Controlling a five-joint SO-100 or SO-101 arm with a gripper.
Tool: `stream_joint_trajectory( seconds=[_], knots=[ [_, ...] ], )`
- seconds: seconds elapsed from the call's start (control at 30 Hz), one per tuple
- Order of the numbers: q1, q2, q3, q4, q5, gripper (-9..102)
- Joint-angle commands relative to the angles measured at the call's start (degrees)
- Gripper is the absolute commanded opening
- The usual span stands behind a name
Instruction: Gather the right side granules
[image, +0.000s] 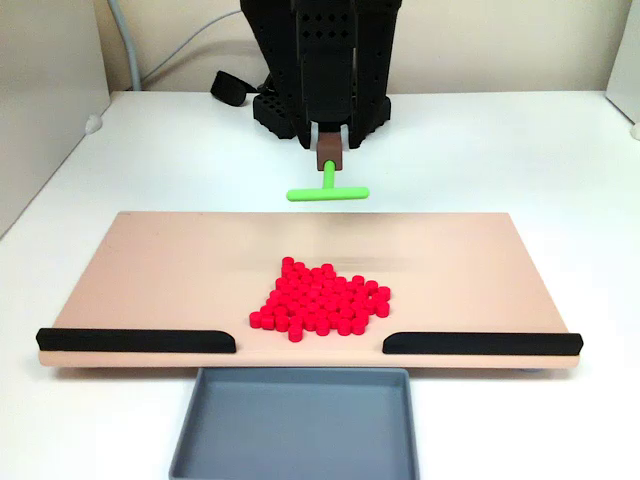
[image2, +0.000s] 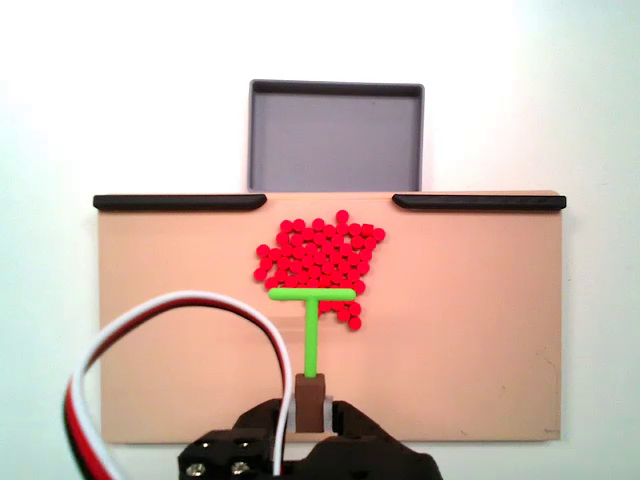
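The granules (image2: 318, 262), tiny bright red cylinder pellets, lie in one cluster on my beige flat board (image2: 480, 330), just before the gap between its two black rails (image2: 180, 202). My hand (image2: 312, 420) grips the brown block of the green T-shaped pusher (image2: 311, 312), whose crossbar hovers above the board. A grey tray (image2: 335, 135) sits beyond on the white table (image2: 600, 100).

Granules (image: 320, 300) glossy red plastic; board (image: 160, 270) matt, smooth; tray (image: 295, 425) matt grey plastic.
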Motion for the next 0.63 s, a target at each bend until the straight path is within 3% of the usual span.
stream_joint_trajectory(
  seconds=[0.0,0.6],
  knots=[
    [-0.3,1.9,-0.6,-0.3,0.9,0],
    [-2.7,-2.1,-1.2,-0.4,0.5,0]
  ],
)
